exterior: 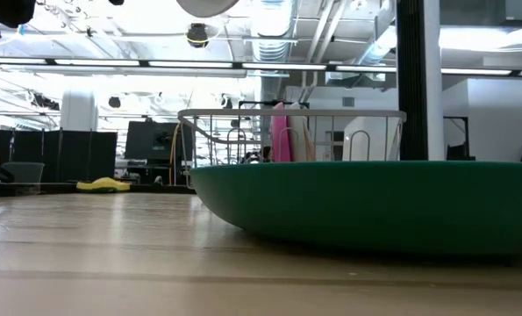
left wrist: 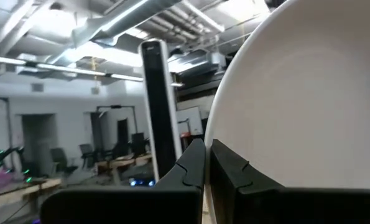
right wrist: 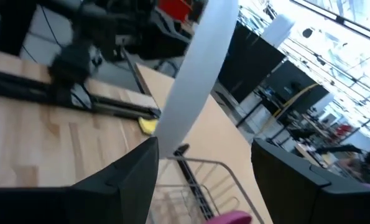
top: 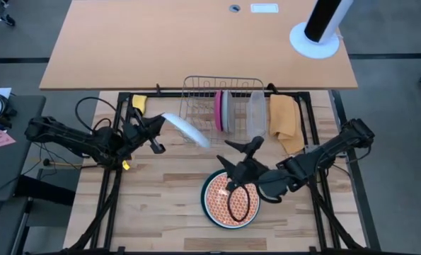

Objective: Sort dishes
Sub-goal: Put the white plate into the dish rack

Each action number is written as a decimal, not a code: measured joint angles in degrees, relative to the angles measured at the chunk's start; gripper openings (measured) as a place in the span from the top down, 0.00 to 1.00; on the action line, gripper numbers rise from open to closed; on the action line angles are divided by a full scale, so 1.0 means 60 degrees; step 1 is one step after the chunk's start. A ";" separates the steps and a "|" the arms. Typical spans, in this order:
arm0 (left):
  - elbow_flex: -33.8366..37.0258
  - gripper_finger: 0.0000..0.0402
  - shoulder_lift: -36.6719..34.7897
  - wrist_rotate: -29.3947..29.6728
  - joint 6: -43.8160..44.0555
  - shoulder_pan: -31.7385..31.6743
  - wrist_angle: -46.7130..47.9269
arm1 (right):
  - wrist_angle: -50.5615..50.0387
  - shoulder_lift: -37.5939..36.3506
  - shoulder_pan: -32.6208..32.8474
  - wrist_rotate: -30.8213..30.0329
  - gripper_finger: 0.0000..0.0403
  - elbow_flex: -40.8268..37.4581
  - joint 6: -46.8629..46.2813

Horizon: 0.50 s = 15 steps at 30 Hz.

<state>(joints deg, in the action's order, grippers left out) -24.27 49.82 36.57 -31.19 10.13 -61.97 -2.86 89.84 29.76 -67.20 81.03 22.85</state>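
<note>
- I have the left hand (top: 156, 134) clamped on the rim of the white plate (top: 187, 129), holding it edge-on in the air just left of the rack (top: 203, 95). I judge that tilt is meant to let the right hand take it.
- The pink plate (top: 218, 110) and the grey plate (top: 226, 111) stand upright in the rack, so I take the rack as the sorting goal.
- The right hand (top: 240, 156) hangs open, gripping nothing, just in front of the rack and over the far rim of the patterned plate (top: 217, 200), which lies on the green plate (top: 211, 216) on the table (top: 160, 205).
- The left wrist view shows both fingers (left wrist: 194, 165) pressed together on the white plate's edge, which the high view leaves unclear.
- The low view shows the green plate's outer wall resting on the table; its stacked partner is hidden there.
</note>
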 joint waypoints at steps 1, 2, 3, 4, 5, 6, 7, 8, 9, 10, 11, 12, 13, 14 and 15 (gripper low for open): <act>-0.0025 1.00 0.0000 -0.0241 -0.0034 0.0000 0.0036 | 0.0163 0.0000 0.0052 0.0000 0.36 0.0000 0.0010; -0.0074 1.00 0.0000 -0.0559 -0.0073 0.0004 0.0132 | 0.0343 0.0003 0.0109 0.0003 0.36 0.0000 0.0025; -0.0122 1.00 0.0000 -0.0865 -0.0075 0.0004 0.0259 | 0.0476 0.0000 0.0155 0.0004 0.36 0.0000 0.0033; -0.0184 1.00 0.0000 -0.1186 -0.0086 0.0004 0.0467 | 0.0543 0.0000 0.0199 0.0008 0.36 0.0000 0.0080; -0.0255 1.00 0.0002 -0.1500 -0.0183 0.0004 0.0648 | 0.0611 0.0000 0.0247 0.0083 0.36 0.0000 0.0192; -0.0305 1.00 0.0007 -0.1816 -0.0351 0.0004 0.0811 | 0.0653 0.0000 0.0280 0.0182 0.36 0.0000 0.0347; -0.0357 1.00 0.0007 -0.2138 -0.0594 0.0004 0.0996 | 0.0666 0.0000 0.0315 0.0193 0.36 0.0000 0.0494; -0.0398 1.00 0.0007 -0.2465 -0.0829 0.0003 0.1144 | 0.0675 0.0000 0.0351 0.0197 0.36 0.0000 0.0617; -0.0411 1.00 0.0007 -0.2836 -0.1055 0.0000 0.1268 | 0.0686 0.0000 0.0370 0.0200 0.36 0.0000 0.0684; -0.0411 1.00 0.0007 -0.3172 -0.1294 0.0000 0.1408 | 0.0686 0.0000 0.0385 0.0200 0.36 0.0000 0.0708; -0.0411 1.00 0.0007 -0.3524 -0.1599 0.0000 0.1544 | 0.0685 0.0000 0.0421 0.0200 0.36 0.0000 0.0714; -0.0411 1.00 0.0007 -0.3820 -0.1934 0.0000 0.1699 | 0.0672 0.0000 0.0441 0.0204 0.36 0.0000 0.0710; -0.0411 1.00 0.0007 -0.4104 -0.2333 0.0000 0.1858 | 0.0651 0.0000 0.0469 0.0214 0.36 0.0000 0.0717; -0.0411 1.00 0.0007 -0.4355 -0.2794 0.0004 0.1988 | 0.0636 0.0000 0.0488 0.0222 0.36 0.0000 0.0739; -0.0411 1.00 0.0007 -0.4566 -0.3335 0.0004 0.2096 | 0.0633 0.0000 0.0492 0.0225 0.36 0.0000 0.0775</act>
<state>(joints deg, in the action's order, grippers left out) -26.74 49.87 9.17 -51.20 10.15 -49.40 0.94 89.84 32.71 -65.85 81.03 27.50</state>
